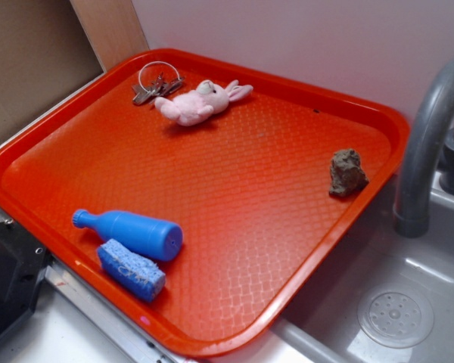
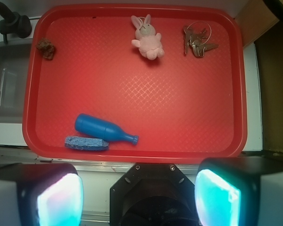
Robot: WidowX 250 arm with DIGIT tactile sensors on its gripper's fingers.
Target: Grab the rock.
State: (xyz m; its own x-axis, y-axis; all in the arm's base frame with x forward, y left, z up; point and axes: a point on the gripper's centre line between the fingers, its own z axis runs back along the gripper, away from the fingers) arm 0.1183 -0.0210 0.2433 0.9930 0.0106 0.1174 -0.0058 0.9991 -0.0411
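the rock (image 1: pixel 347 173) (image 2: pixel 46 48) sits alone near a corner of the tray (image 1: pixel 250 219) (image 2: pixel 188 103), close to the rim on the sink side. in the wrist view it lies far up and to the left of the gripper (image 2: pixel 139 195), whose fingers (image 2: pixel 61 197) are spread wide and hold nothing (hovering off the tray's near edge). reaching it likely means travelling diagonally across the tray.

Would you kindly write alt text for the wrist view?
An open gripper hangs high above a red tray. The rock sits at the tray's far-left corner, with a pink bunny, keys, blue bottle and sponge elsewhere.
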